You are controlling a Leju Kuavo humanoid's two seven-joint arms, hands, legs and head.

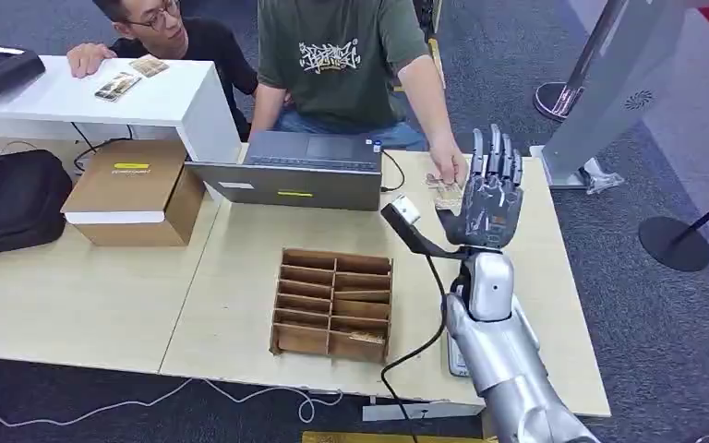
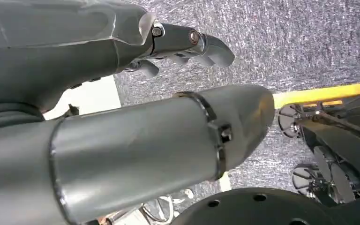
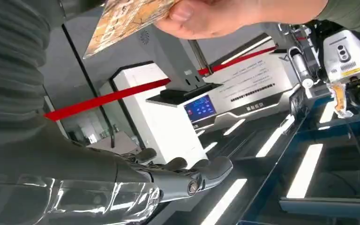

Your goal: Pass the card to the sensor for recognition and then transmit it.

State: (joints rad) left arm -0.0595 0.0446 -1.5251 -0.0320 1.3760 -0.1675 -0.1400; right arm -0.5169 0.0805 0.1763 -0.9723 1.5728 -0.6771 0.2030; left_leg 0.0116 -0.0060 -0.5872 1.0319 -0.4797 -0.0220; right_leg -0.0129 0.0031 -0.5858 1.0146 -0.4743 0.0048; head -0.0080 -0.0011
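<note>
Right hand (image 1: 489,198) fingers spread, empty — person's hand (image 3: 206,18) holds brown patterned card (image 3: 122,21).

Tan patterned card (image 3: 126,21), brown wood organiser (image 1: 334,303), olive shirt (image 1: 337,55).

We can read almost nothing here: a white graffiti-style print on a person's green T-shirt (image 1: 330,55) defies reading, yellow labels on the cardboard box (image 1: 132,191) and laptop (image 1: 295,172) are too small, and lines of print on the white kiosk (image 3: 258,84) beside its blue screen (image 3: 200,108) stay blurred.
</note>
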